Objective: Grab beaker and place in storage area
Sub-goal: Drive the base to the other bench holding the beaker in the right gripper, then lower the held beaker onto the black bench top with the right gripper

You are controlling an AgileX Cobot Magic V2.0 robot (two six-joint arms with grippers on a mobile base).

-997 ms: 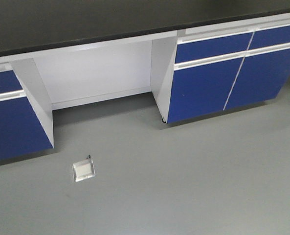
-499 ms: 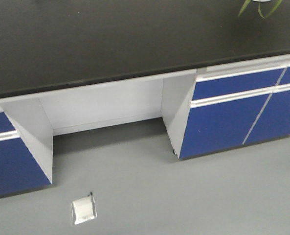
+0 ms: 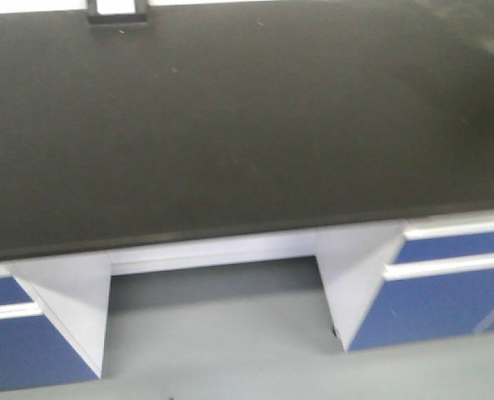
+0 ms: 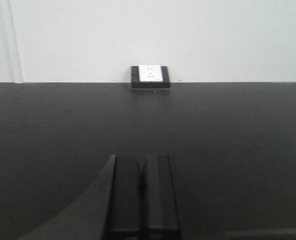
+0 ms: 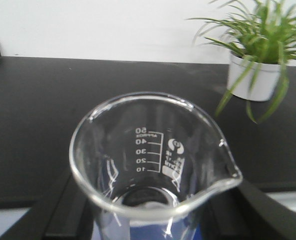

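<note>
The beaker (image 5: 152, 155) is small clear glass with a pour spout at the right and white 10–50 markings. It fills the right wrist view, upright. My right gripper (image 5: 155, 222) is shut on it, one black finger on each side. It hangs over the front edge of the storage area (image 5: 38, 105), a wide matte black benchtop that also shows in the front view (image 3: 247, 133) and in the left wrist view (image 4: 227, 130). My left gripper (image 4: 142, 167) is shut and empty, low over the benchtop. Neither gripper shows in the front view.
A small black box with a white face (image 4: 149, 76) sits at the wall edge, top left in the front view (image 3: 117, 12). A potted plant (image 5: 260, 50) stands at the back right. Blue cabinets (image 3: 446, 300) and a knee gap (image 3: 213, 287) lie below the benchtop.
The front view has swung up and come nearer. The benchtop now fills most of it, the box has come into sight, and the small metal plate in the floor has dropped out.
</note>
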